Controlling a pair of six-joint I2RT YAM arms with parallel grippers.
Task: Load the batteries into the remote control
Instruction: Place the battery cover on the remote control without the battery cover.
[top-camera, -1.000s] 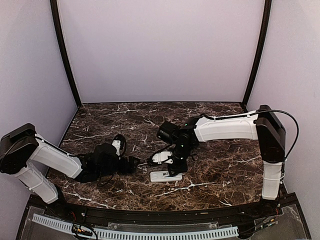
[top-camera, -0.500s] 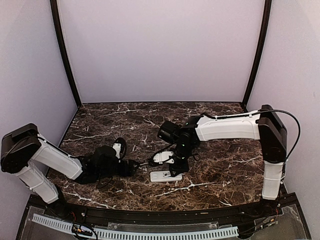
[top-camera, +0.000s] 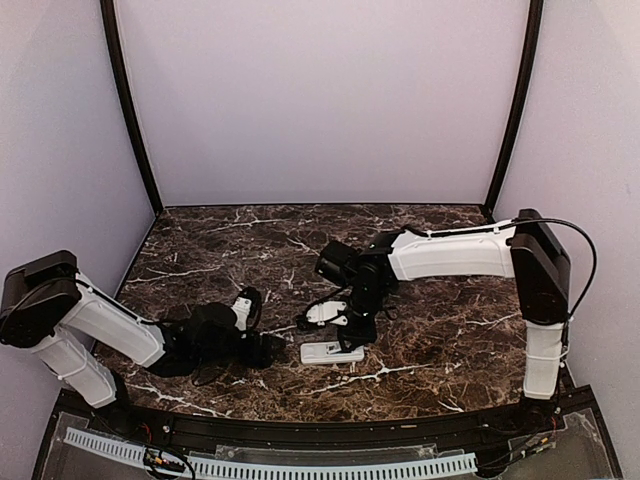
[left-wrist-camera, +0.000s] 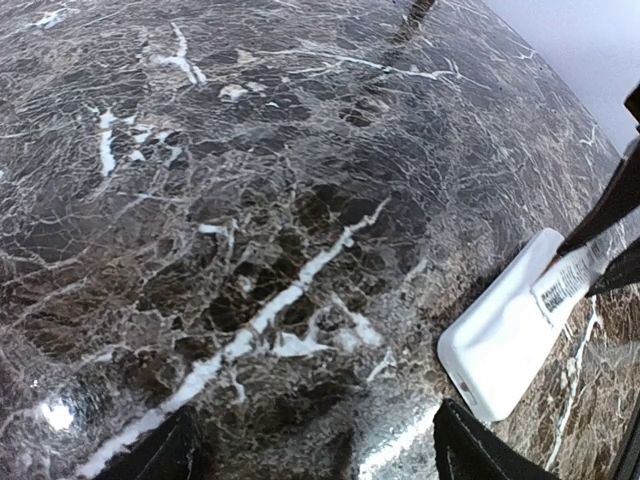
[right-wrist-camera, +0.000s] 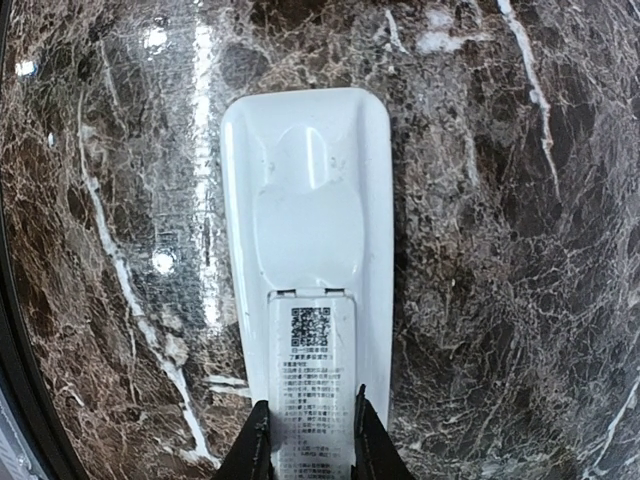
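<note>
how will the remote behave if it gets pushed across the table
Probably slides rather than rolls: the remote lies flat, back up, on the glossy marble table. Likely stiff and light, a slim moulded plastic shell. It may pivot, since the right claw holds only one end.

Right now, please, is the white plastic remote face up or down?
Face down: the white rectangular plastic remote control shows a buttonless back.

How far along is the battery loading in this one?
Loading looks nearly done: the remote lies back up, labelled cover not yet shut. In hand: the right gripper pinches that cover; the left gripper hovers open nearby. Remaining: press it shut over the batteries, one just in view.
</note>
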